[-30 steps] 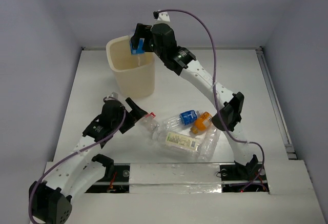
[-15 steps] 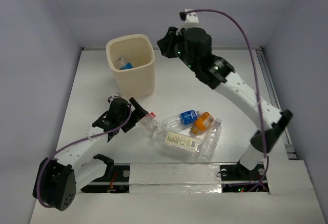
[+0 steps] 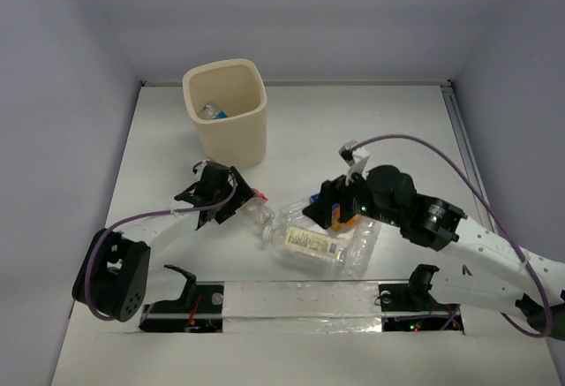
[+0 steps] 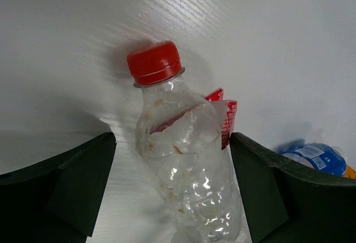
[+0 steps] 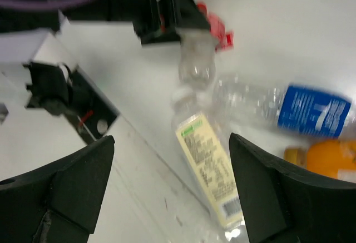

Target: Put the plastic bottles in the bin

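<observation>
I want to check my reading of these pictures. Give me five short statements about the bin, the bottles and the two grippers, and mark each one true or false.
1. The bin stands upright. True.
2. One bottle is inside the bin. True.
3. The red-capped bottle stands upright. False: it lies on its side on the table.
4. The left gripper has one open finger on each side of the red-capped bottle. True.
5. The right gripper holds a bottle. False: it is open and empty, above the blue-labelled bottle and the others.
</observation>
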